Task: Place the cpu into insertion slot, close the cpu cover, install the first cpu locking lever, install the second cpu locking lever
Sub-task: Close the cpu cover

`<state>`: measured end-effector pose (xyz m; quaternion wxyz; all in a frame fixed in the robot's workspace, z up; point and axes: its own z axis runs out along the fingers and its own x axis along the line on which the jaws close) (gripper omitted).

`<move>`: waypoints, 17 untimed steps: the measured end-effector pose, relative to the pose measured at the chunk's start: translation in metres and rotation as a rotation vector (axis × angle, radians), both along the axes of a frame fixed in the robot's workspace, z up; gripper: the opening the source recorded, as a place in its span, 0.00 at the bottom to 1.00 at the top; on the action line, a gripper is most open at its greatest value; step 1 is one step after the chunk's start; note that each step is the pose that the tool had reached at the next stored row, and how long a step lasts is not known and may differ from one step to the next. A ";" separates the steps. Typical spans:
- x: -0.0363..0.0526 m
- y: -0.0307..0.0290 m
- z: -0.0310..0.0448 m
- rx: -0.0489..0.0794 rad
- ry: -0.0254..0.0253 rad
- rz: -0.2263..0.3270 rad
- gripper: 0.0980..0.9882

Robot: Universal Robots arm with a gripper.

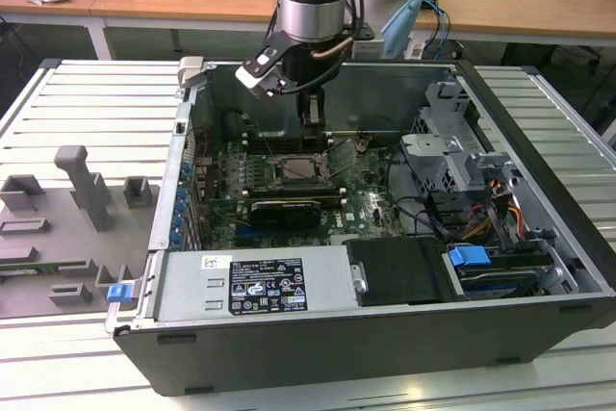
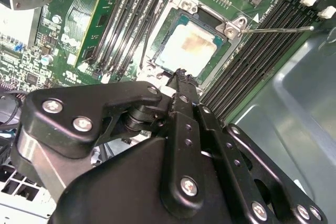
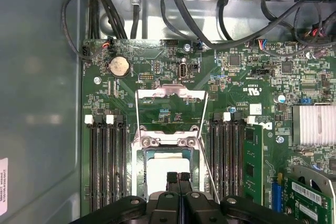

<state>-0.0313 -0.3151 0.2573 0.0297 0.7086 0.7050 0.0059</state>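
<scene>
The cpu [image 2: 186,50] lies flat in the insertion slot [image 2: 231,29], its pale metal face up; it also shows in the first wrist view [image 3: 165,167]. The cpu cover [image 3: 170,92] stands swung up beside the socket, and the green board shows through its cut-out. A thin wire locking lever [image 2: 278,29] sticks out over the memory slots, unlatched. My gripper [image 2: 181,74] hangs just above the chip's near edge, shut with its black fingertips together and nothing between them. In the exterior view the gripper [image 1: 310,113] reaches down into the open computer case over the socket [image 1: 303,168].
Long black memory slots [image 3: 105,161] flank the socket on both sides. A black expansion card [image 1: 286,209] lies in front of it. A drive cage [image 1: 452,151] and cables [image 1: 481,209] fill the exterior view's right. Grey fixtures [image 1: 82,190] stand on the table at the left.
</scene>
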 end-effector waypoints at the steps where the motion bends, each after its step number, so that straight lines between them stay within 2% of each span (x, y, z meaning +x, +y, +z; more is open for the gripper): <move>1: 0.0006 0.0000 0.0001 0.000 0.0002 0.000 0.01; 6: 0.0077 0.0000 0.0001 0.000 0.0003 0.000 0.01; 8: 0.0080 0.0000 0.0009 0.000 0.0005 0.000 0.01; 10: 0.0080 0.0000 0.0063 0.000 0.0004 0.000 0.01; 17: 0.0124 0.0000 0.0069 -0.001 0.0004 0.000 0.01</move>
